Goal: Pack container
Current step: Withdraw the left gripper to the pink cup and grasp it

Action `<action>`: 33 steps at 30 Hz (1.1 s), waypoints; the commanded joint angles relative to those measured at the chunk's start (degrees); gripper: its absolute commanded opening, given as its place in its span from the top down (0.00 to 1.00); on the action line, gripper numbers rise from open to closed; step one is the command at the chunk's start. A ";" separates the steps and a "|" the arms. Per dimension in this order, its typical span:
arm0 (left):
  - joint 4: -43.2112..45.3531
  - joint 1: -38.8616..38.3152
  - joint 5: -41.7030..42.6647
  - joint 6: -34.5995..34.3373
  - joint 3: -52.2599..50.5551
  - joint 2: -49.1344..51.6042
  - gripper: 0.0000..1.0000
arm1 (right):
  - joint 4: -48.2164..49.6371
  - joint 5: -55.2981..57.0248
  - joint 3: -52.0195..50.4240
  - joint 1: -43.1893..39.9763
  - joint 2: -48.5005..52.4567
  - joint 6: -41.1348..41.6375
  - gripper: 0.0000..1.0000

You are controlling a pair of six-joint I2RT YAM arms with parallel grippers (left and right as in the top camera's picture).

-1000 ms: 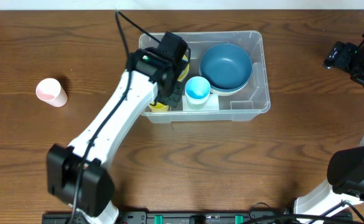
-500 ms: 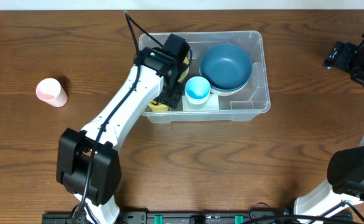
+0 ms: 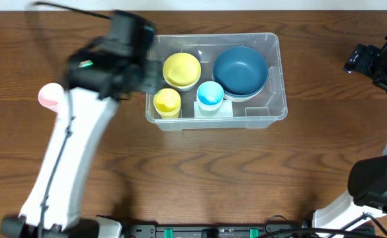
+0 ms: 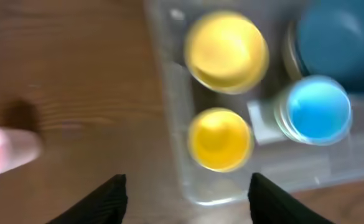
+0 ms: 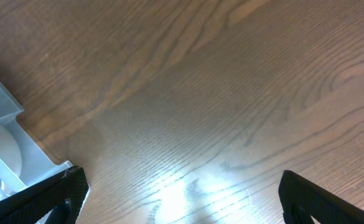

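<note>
The clear container (image 3: 267, 114) stands at the table's back centre. It holds a yellow bowl (image 3: 181, 69), a yellow cup (image 3: 167, 101), a light blue cup (image 3: 210, 94) and a big blue bowl (image 3: 240, 71). My left gripper (image 3: 126, 47) is blurred with motion, high over the table just left of the container. In the left wrist view it (image 4: 188, 186) is open with nothing between its fingers, above the container's (image 4: 172, 106) left wall. A pink cup (image 3: 48, 94) stands upright further left. My right gripper (image 3: 364, 61) hangs open over bare wood.
The pink cup (image 4: 4, 152) shows at the left edge of the left wrist view. One corner of the container (image 5: 4, 140) reaches into the right wrist view. Both arm bases stand at the table's front edge.
My left gripper has opened, let go of the yellow cup inside the container and swung up and out to the left. The yellow cup and yellow bowl are now uncovered. The right arm is still.
</note>
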 commanded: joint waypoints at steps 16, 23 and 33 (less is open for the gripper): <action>16.31 32.65 -5.16 -3.26 0.11 15.37 0.23 | -0.07 -0.02 -0.04 -0.22 0.13 0.81 0.01; 16.52 36.41 1.46 -6.54 0.07 25.53 0.22 | -0.04 -0.04 -0.04 -0.24 0.13 0.81 0.01; 16.48 37.00 1.53 -6.56 0.04 30.21 0.27 | -0.07 -0.04 -0.04 -0.26 0.13 0.81 0.01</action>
